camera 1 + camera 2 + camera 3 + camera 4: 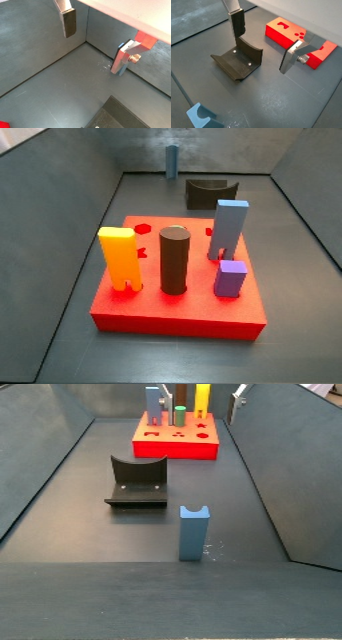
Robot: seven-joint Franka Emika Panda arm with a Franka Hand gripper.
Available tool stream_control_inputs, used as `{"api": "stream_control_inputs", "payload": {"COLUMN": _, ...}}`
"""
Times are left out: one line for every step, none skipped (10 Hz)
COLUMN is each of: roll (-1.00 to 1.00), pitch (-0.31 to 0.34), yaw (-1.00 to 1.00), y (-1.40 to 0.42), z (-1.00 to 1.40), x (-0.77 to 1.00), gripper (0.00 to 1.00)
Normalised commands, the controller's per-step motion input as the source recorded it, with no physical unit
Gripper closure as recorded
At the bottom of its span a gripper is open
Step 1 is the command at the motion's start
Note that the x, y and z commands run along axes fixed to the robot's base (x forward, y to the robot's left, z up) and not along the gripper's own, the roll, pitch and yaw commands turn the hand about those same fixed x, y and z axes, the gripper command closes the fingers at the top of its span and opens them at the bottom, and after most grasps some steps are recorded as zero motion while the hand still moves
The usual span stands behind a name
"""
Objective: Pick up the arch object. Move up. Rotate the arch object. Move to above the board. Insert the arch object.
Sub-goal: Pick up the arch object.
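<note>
Arch block [195,532] stands upright, notch up, toward the table [67,534] edge opposite the board [174,442]; pincer [262,52] spread, empty, above the floor beside the fixture.

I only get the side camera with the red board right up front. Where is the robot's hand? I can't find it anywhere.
Observer: The gripper shows in both wrist views. Its two fingers are spread wide with nothing between them, and it hangs close to the dark fixture.
Visitor: And that thin blue post far behind the board, what is it?
Observer: A side view from the opposite end shows it up close. It is a slate-blue block with a curved notch in its top, likely the arch object. It stands upright on the floor, on its own and apart from the fixture.
</note>
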Motion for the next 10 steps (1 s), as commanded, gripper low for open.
{"api": "stream_control_inputs", "payload": {"roll": 0.00, "pitch": 0.000, "yaw": 0.00, "y": 0.10, "z": -0.03, "x": 0.00, "gripper": 0.00}}
{"api": "stream_control_inputs", "payload": {"roll": 0.00, "pitch": 0.000, "yaw": 0.01, "y": 0.29, "z": -0.20, "x": 0.07, "gripper": 0.00}}
{"api": "stream_control_inputs", "payload": {"roll": -0.02, "pitch": 0.006, "yaw": 0.09, "y": 0.65, "z": -0.25, "x": 0.50, "gripper": 0.00}}
{"api": "stream_control_inputs", "payload": {"roll": -0.03, "pitch": 0.031, "yaw": 0.08, "y": 0.72, "z": -0.21, "x": 0.57, "gripper": 0.00}}
{"api": "stream_control_inputs", "payload": {"roll": -0.05, "pitch": 0.019, "yaw": 0.07, "y": 0.76, "z": -0.23, "x": 0.52, "gripper": 0.00}}
{"api": "stream_control_inputs", "payload": {"roll": 0.00, "pitch": 0.000, "yaw": 0.09, "y": 0.86, "z": -0.31, "x": 0.25, "gripper": 0.00}}
{"api": "stream_control_inputs", "payload": {"roll": 0.00, "pitch": 0.000, "yaw": 0.07, "y": 0.84, "z": -0.37, "x": 0.11, "gripper": 0.00}}
{"api": "stream_control_inputs", "payload": {"roll": 0.00, "pitch": -0.010, "yaw": 0.00, "y": 0.79, "z": -0.40, "x": 0.01, "gripper": 0.00}}
{"api": "stream_control_inputs", "payload": {"roll": -0.02, "pitch": -0.020, "yaw": -0.12, "y": 0.77, "z": -0.36, "x": -0.19, "gripper": 0.00}}
{"api": "stream_control_inputs", "payload": {"roll": -0.04, "pitch": -0.017, "yaw": -0.25, "y": 0.60, "z": -0.27, "x": -0.43, "gripper": 0.00}}
